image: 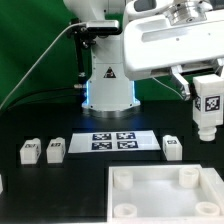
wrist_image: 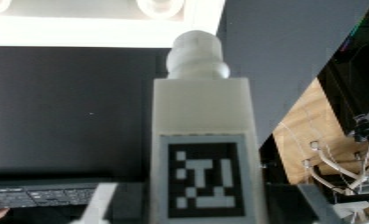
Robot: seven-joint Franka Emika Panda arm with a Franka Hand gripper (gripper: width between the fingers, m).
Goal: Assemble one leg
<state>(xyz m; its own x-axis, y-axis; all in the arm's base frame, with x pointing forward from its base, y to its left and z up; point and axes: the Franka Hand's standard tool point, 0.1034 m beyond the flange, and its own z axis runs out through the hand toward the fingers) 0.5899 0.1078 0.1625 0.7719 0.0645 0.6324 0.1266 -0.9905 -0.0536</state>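
Observation:
My gripper [image: 205,92] is shut on the leg [image: 207,112], a small white post with a black-and-white tag on its side. It hangs upright in the air at the exterior view's right, above and behind the far right corner socket [image: 186,177] of the large white tray-like piece [image: 150,203]. In the wrist view the leg [wrist_image: 202,120] fills the middle, its rounded tip pointing away from my gripper [wrist_image: 202,212] and its tag facing the camera. The fingers are mostly hidden at the frame edge.
Three more small white legs lie on the black table: two at the exterior view's left [image: 29,151] [image: 55,149] and one at the right [image: 172,147]. The marker board [image: 115,142] lies in front of the robot base [image: 105,85].

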